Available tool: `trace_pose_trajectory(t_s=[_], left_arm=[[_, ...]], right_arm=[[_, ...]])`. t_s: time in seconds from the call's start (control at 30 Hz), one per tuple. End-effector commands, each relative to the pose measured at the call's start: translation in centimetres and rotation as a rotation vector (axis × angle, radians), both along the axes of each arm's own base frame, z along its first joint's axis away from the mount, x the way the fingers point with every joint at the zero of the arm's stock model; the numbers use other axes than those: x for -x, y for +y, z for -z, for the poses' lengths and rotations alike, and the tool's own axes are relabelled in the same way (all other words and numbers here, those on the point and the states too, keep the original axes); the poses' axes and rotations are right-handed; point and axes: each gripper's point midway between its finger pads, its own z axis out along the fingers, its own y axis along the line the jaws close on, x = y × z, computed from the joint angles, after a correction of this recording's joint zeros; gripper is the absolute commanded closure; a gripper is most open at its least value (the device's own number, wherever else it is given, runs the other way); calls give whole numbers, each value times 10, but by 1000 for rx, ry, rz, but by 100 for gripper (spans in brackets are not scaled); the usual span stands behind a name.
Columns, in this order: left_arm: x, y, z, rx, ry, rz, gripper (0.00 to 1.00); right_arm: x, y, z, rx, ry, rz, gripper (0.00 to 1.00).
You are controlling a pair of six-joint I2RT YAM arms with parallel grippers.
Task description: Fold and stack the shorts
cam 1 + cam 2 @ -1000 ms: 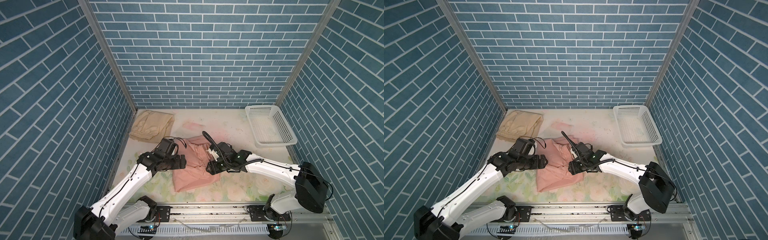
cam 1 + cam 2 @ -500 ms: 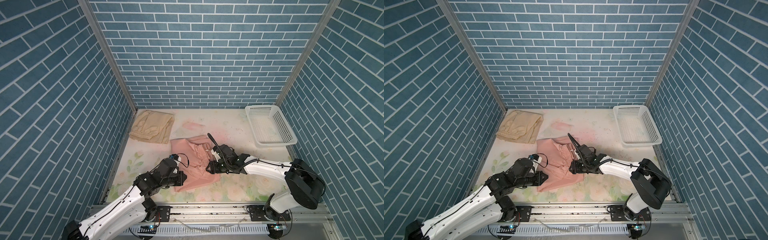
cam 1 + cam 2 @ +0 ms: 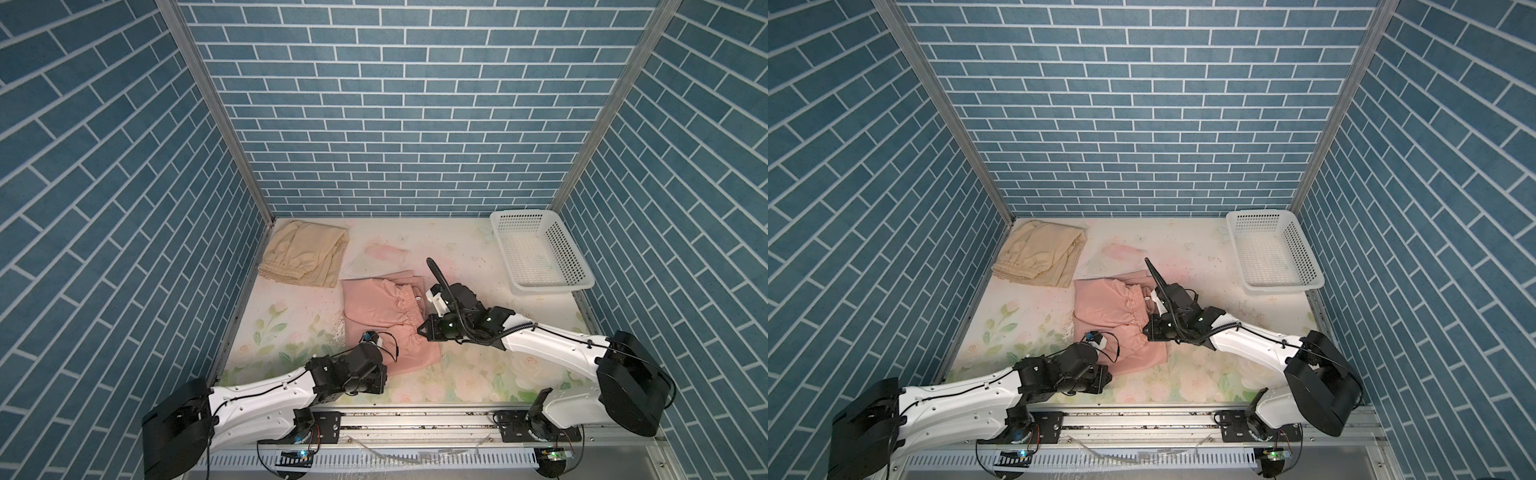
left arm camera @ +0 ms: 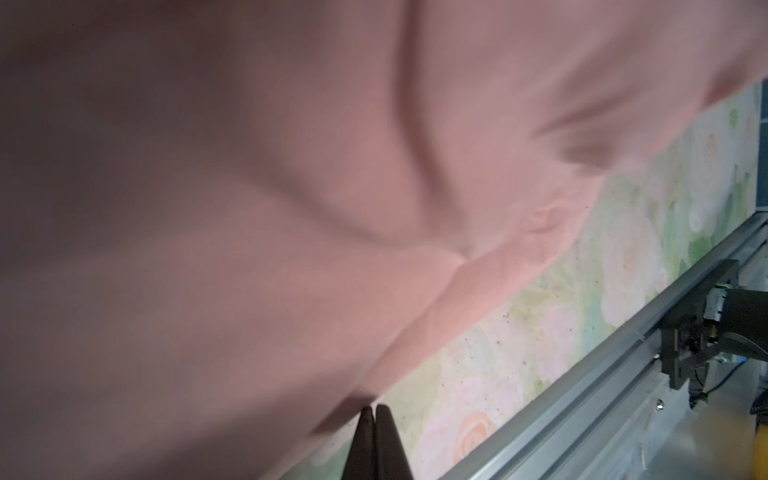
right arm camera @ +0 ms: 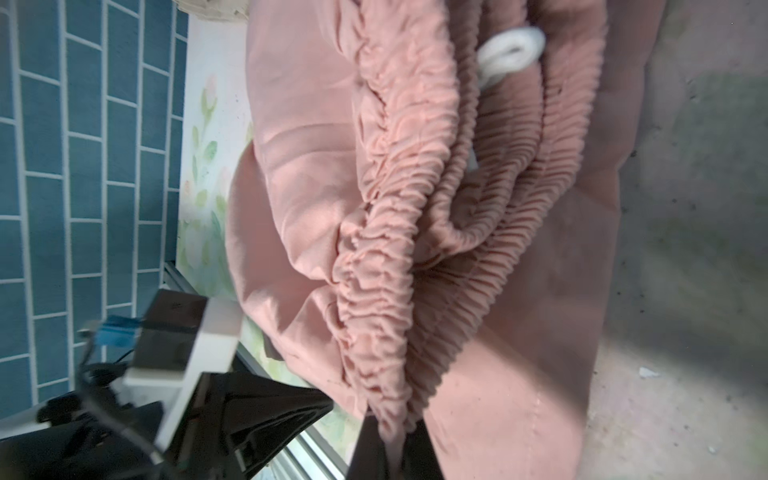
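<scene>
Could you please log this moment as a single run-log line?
left gripper shut on pink shorts, near corner | right gripper shut on their waistband | beige shorts folded, back left | stacking not yet done

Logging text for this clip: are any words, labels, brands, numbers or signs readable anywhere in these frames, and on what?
No text can be read in any view.
pink shorts, beige shorts, white basket: no print or label shows.
white drawstring loop at the pink waistband: plain, no marking.
small board by the front rail: too small to read any marking.
</scene>
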Motion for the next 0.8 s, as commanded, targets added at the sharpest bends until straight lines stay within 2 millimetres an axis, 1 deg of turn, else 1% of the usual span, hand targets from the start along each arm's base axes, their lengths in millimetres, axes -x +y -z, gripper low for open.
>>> trace_pose_trajectory(t_s=[0.0, 0.03, 0.1, 0.23, 0.27, 0.3, 0.37, 0.43, 0.53, 0.57, 0.63, 0.67, 0.73, 0.77], left_arm=[[-9, 5, 2, -18, -41, -52, 98], [-9, 7, 3, -28, -43, -57, 98], [-10, 11, 4, -27, -47, -73, 98], [-8, 21, 2, -35, -53, -92, 98], [-7, 24, 1, -41, -54, -98, 98], [-6, 26, 0, -45, -53, -98, 98], [-4, 30, -2, -47, -45, -104, 96], [-2, 30, -9, -39, -38, -104, 90], [-2, 32, -27, -49, -35, -107, 79], [-2, 33, -33, -58, -36, -111, 76], [-5, 34, -45, -73, -53, -105, 67], [-7, 35, -52, -81, -67, -105, 64], [-13, 38, -64, -101, -100, -119, 57], [-17, 41, -68, -113, -121, -130, 57]], right_arm=[[11, -17, 9, 24, 59, 50, 100], [12, -22, 14, 36, 64, 59, 100], [17, -30, 29, 67, 83, 69, 100], [26, -35, 60, 112, 139, 59, 100], [27, -36, 68, 123, 152, 61, 96], [29, -38, 76, 140, 165, 57, 89], [30, -39, 81, 174, 171, 31, 76], [29, -43, 75, 218, 146, -1, 65], [23, -55, 52, 307, 67, -45, 51], [20, -61, 44, 345, 37, -56, 49], [13, -66, 30, 405, -18, -93, 47], [8, -66, 22, 423, -47, -109, 47], [-2, -57, 7, 412, -106, -144, 46], [-9, -49, 0, 397, -141, -153, 46]])
